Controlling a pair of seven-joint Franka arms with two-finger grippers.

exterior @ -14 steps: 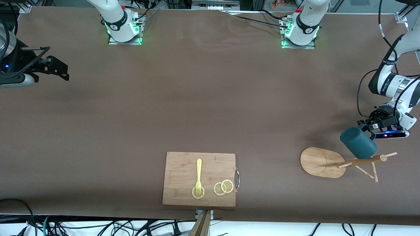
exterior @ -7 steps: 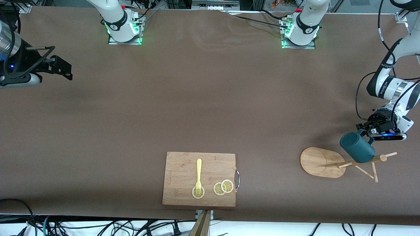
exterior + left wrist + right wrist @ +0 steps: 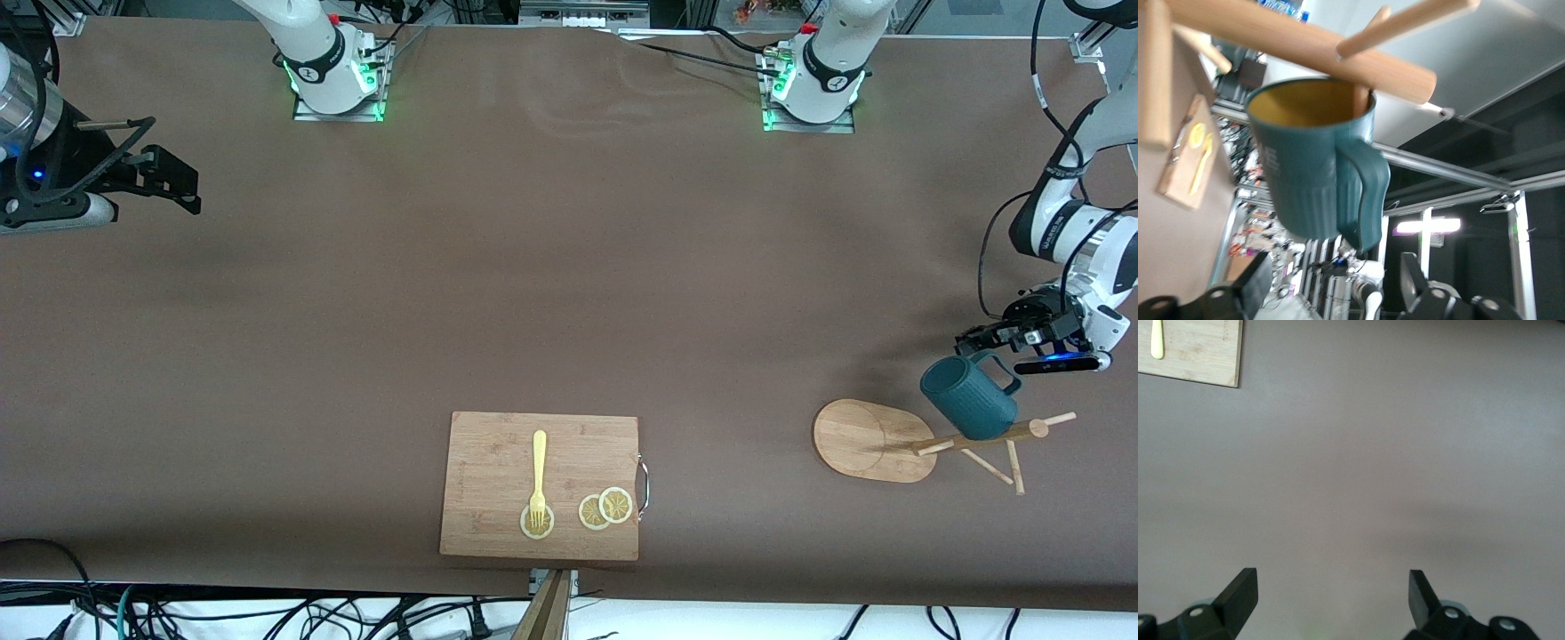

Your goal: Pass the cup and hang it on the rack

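Note:
The dark teal cup (image 3: pixel 969 398) hangs at the top of the wooden rack (image 3: pixel 867 440), at the left arm's end of the table. In the left wrist view the cup (image 3: pixel 1315 160) shows its yellowish inside, and a peg (image 3: pixel 1361 100) reaches into its mouth under the pole (image 3: pixel 1305 43). My left gripper (image 3: pixel 978 340) is open and empty beside the cup's handle, apart from it; its fingers (image 3: pixel 1415 277) stand wide. My right gripper (image 3: pixel 178 182) is open and empty over bare table at the right arm's end; it also shows in the right wrist view (image 3: pixel 1331 590).
A wooden cutting board (image 3: pixel 498 453) lies near the table's front edge, nearer the front camera than both grippers. On it are a yellow fork (image 3: pixel 539 471) and lemon slices (image 3: pixel 605 508). Its corner shows in the right wrist view (image 3: pixel 1198 353).
My left gripper let go of the cup's handle and drew back a little. The cup sank slightly onto the rack. My right gripper drifted slightly toward the table's middle.

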